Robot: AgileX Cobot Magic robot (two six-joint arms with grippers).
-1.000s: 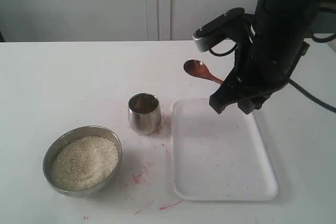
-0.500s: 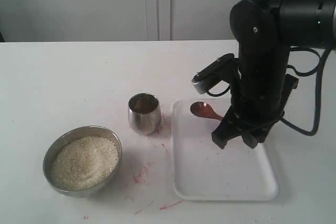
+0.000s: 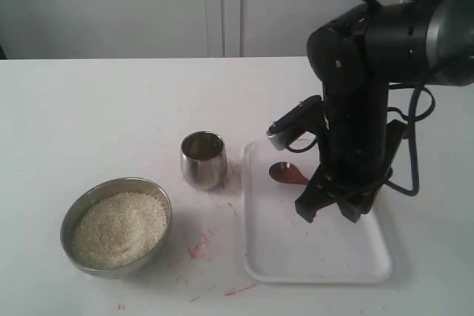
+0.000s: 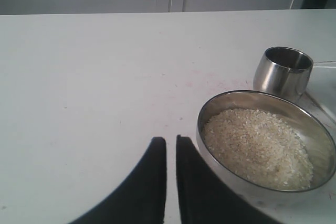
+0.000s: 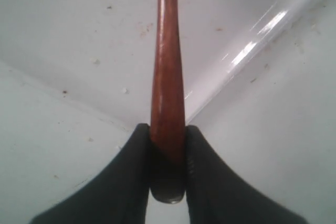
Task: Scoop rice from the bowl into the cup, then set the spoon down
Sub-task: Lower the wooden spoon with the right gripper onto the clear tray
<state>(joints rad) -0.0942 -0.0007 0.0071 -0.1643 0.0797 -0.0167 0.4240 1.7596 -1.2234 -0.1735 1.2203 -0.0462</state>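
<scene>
Step in hand: set-down. Clock bearings are read on the exterior view, 12 o'clock being the far side of the table.

Dark reddish-brown wooden spoon with oval bowl and slim handle [image 3: 287, 174]: held low over the white rectangular plastic tray [image 3: 370, 257], its bowl toward the tray's 10 o'clock corner. Whether it already touches the tray floor I cannot tell. The right end effector [image 5: 167, 140] is clamped on the handle close to its end. The left end effector [image 4: 171, 153] has its fingers drawn almost together with only a thin slit between them, nothing in it.

Small shiny egg-sided steel cup [image 3: 204, 160]: just beside the tray, at 9 o'clock of the spoon. Its interior is dark, so the fill is not readable. The wide, shallow, dull steel bowl [image 3: 167, 220] sits at 7 o'clock of the cup with a mound of fine white rice [image 3: 118, 229] in it. Both stand on the white table [image 3: 89, 109].

To do it well (judgement):
- Ease down until the spoon's bowl bears on the tray floor.
- Keep the whole handle inside the rim.
- Part the jaws only once the spoon is supported.
- Lift straight away so the fingers do not drag the handle.
- Stay clear of the cup at 9 o'clock.

Change against the earlier frames: a second ago the spoon hung high, beyond the tray's 12 o'clock edge. Half a second ago it was over the tray but higher. Now it is lowest and the arm has hunched down over the tray. Cup, bowl and tray have not shifted
</scene>
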